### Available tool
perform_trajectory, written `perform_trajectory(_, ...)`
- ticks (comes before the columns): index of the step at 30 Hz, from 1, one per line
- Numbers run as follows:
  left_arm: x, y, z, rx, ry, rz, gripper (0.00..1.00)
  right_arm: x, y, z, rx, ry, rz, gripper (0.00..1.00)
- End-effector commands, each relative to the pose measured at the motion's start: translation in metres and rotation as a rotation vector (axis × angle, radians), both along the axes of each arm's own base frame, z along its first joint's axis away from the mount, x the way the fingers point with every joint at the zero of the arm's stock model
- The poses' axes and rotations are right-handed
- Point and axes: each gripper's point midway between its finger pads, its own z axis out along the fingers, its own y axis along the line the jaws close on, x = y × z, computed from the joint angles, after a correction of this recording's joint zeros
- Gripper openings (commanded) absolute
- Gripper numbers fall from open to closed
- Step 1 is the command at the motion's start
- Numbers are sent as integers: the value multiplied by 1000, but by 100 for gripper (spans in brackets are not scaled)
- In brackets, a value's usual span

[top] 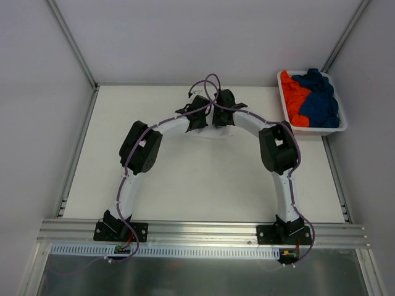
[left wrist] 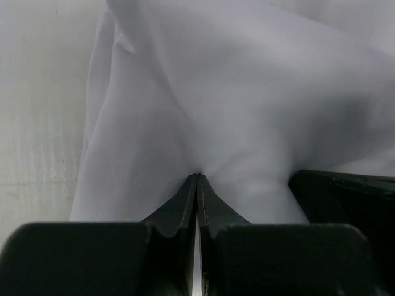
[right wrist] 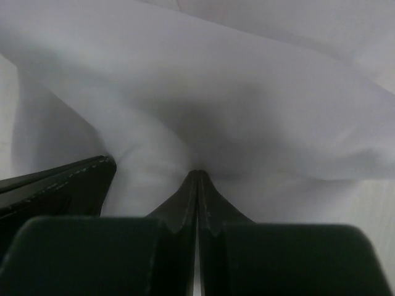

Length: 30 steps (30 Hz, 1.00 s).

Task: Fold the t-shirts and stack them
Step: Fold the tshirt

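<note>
Left gripper (left wrist: 196,185): jaws fully closed, tips pinching a pucker of the white t-shirt (left wrist: 247,92). Cloth gathers right into the tip line, so I read it as gripped. From this gripper the shirt spreads ahead and to its right, with bare table (left wrist: 37,154) on its left.

Centre, top view: both wrists meet at the far middle of the table, just beside each other. The white shirt barely shows against the white surface there, so I cannot tell its long axis.

Right gripper (right wrist: 197,179): also closed flat, same white cloth pinched at the tips. Fabric runs ahead of it and off to both sides.

The two pinch points are close together and neither arm is nearer. Likely next: lift and pull apart sideways to spread the shirt.

Far right corner: basket (top: 338,130) holds the orange t-shirt (top: 293,98) and the dark blue t-shirt (top: 321,98), both bunched and unfolded, well apart from both grippers.
</note>
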Motion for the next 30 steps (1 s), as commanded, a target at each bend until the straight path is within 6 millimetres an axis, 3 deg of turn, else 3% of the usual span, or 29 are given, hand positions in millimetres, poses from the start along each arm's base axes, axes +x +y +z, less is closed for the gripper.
perform_trajectory(1, -30, 13, -2, -53, 107, 63, 0, -29, 11, 9, 106, 94, 12, 0)
perform_trajectory(2, -45, 21, -7, -49, 140, 72, 0, -43, 6, -4, 96, 131, 2, 0)
perform_trajectory(4, -62, 26, -13, -68, 184, 98, 0, -58, 9, 6, 129, 139, 23, 0)
perform_trajectory(6, -88, 37, -23, -64, 234, 121, 0, -81, 4, -5, 115, 178, 20, 0)
perform_trajectory(7, -98, 40, -27, -60, 248, 129, 0, -87, 3, 6, 124, 162, 23, 0)
perform_trajectory(8, -115, 45, -32, -43, 268, 128, 0, -105, 1, -6, 100, 193, 24, 1)
perform_trajectory(10, -133, 53, -37, -22, 277, 158, 0, -116, -5, 3, 71, 154, 13, 1)
perform_trajectory(11, -153, 57, -40, -6, 295, 150, 0, -133, -7, -7, 48, 177, 20, 1)
perform_trajectory(13, -174, 64, -43, 17, 297, 161, 0, -145, -4, 1, 61, 160, 24, 0)
perform_trajectory(14, -184, 57, -42, 18, 293, 148, 0, -159, 0, -4, 57, 172, 39, 0)
perform_trajectory(17, -211, 56, -40, 15, 292, 143, 0, -176, 8, 0, 17, 137, 61, 0)
perform_trajectory(20, -221, 53, -24, -8, 253, 138, 0, -183, 10, 3, -38, 82, 60, 1)
perform_trajectory(25, -223, 44, 24, -80, 155, 91, 0, -185, 20, 36, -15, -11, 82, 1)
perform_trajectory(30, -215, 48, 64, -109, 52, 78, 0, -188, 18, 68, -17, -73, 90, 1)
